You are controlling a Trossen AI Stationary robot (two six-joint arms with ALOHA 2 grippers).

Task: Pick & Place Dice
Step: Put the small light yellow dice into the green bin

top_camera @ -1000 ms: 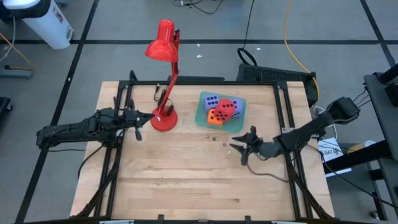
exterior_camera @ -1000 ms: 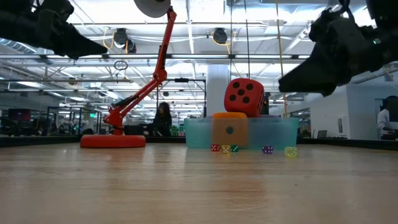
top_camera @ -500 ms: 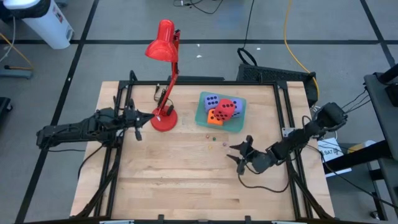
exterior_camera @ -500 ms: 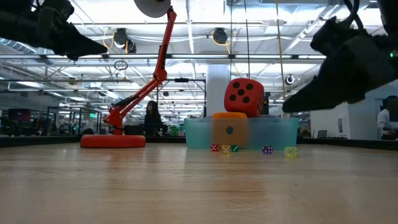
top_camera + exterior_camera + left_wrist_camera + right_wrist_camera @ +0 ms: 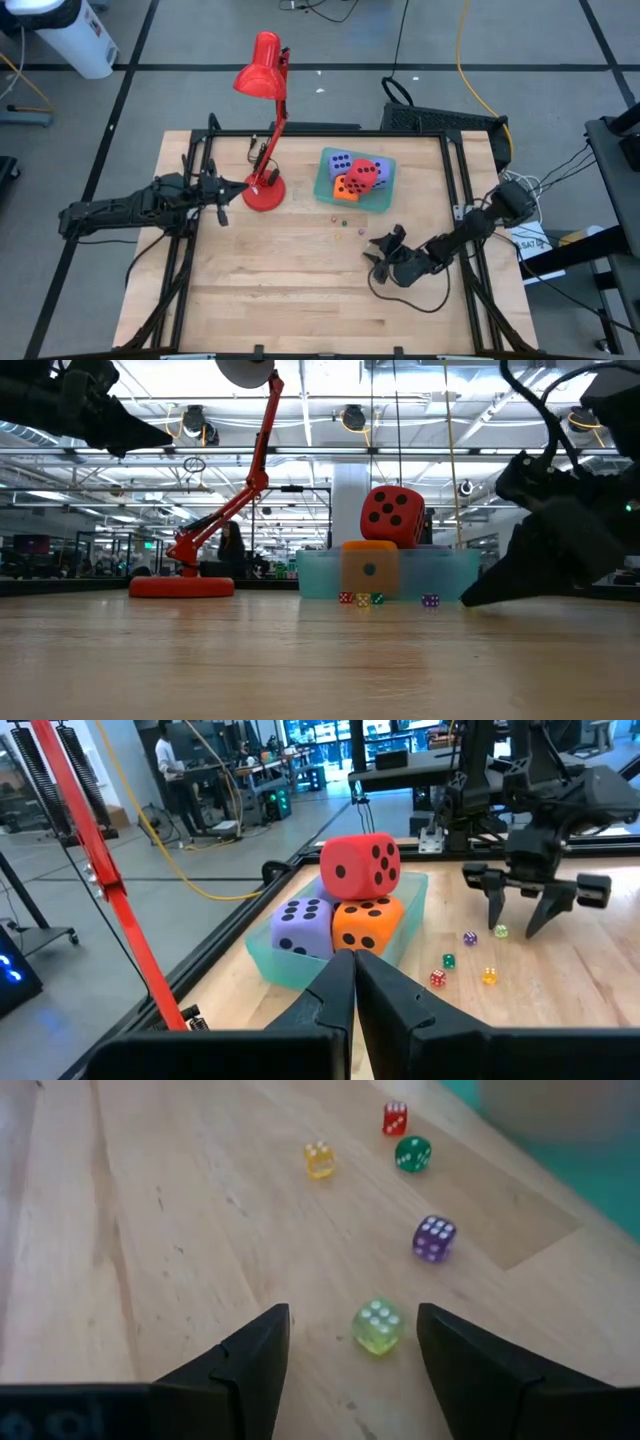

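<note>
I am the robot at a wooden table [image 5: 260, 280], seen from above. My right claw [image 5: 377, 250] is low over the wood at about four o'clock from the table's centre. Its two fingers stand well apart and hold nothing. Between them, in my right wrist view, lies a small pale green die [image 5: 377, 1326], on the wood and not yet touched.

Beyond it lie four more small dice: purple [image 5: 433, 1238], green [image 5: 412, 1153], red [image 5: 394, 1118] and yellow [image 5: 319, 1160], scattered just in front of a teal tray [image 5: 387, 197]. The tray sits at about one o'clock from centre and already carries large foam dice: a red one [image 5: 364, 175] stacked on an orange one [image 5: 345, 187], with a purple one [image 5: 340, 163] beside them.

My left claw [image 5: 224, 188] waits at nine o'clock, pinched closed on nothing, next to a red desk lamp [image 5: 263, 190].

I judge the step in hand to be the approach to the pale green die. The next move calls for lowering until my fingertips straddle it, then closing gently and squarely, since so small a cube could skid away.
</note>
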